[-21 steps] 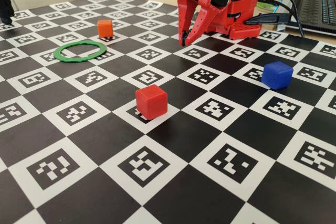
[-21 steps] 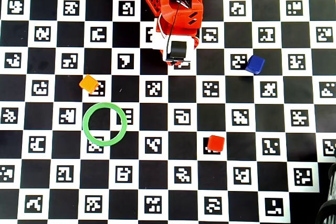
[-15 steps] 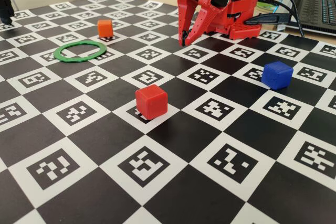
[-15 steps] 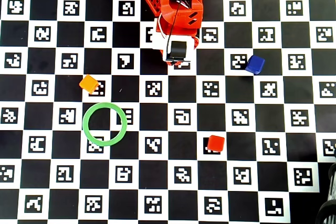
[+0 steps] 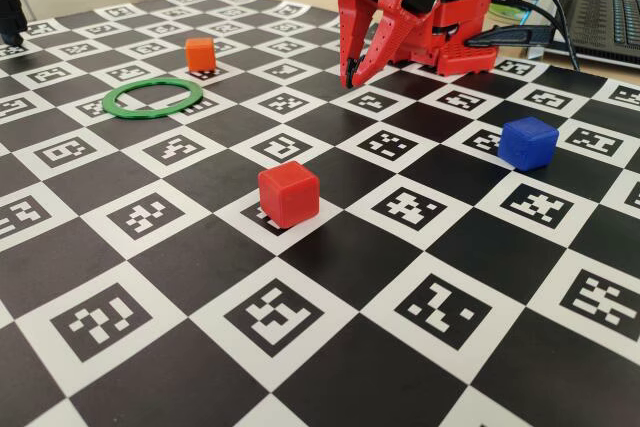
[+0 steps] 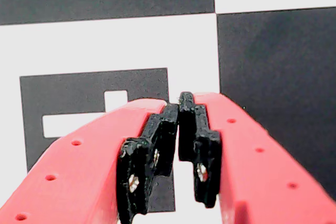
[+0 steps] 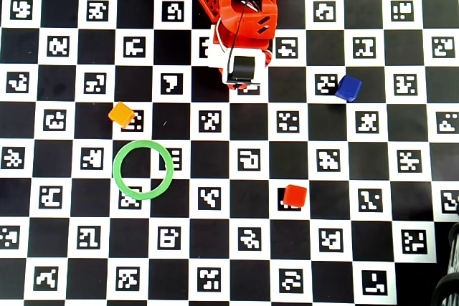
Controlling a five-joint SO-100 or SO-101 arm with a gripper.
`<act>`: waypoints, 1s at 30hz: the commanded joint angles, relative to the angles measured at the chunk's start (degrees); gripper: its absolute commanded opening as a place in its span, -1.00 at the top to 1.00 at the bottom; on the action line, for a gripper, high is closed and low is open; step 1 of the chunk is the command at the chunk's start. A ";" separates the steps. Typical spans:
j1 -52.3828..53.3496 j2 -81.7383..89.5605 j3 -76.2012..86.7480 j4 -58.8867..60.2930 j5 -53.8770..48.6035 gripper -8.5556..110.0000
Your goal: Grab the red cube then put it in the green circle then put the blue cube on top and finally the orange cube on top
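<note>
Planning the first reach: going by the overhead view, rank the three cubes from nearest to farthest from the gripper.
From the gripper:
1. Blue cube, to the right, level with it.
2. Orange cube, to the left, slightly lower; close to the blue cube's distance.
3. Red cube, lower right, about as far as the orange cube.

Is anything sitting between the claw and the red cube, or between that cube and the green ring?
Nothing visible. Only bare checkered board lies between the claw and the red cube, and between that cube and the green circle. The orange cube and blue cube sit off both paths.
</note>
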 commanded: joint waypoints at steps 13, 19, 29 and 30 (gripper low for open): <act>-0.18 2.81 2.37 5.89 -0.26 0.93; -0.18 2.81 2.37 5.89 -0.26 0.93; -3.69 2.90 2.37 5.36 2.99 0.93; -3.78 2.72 2.37 4.75 4.83 0.93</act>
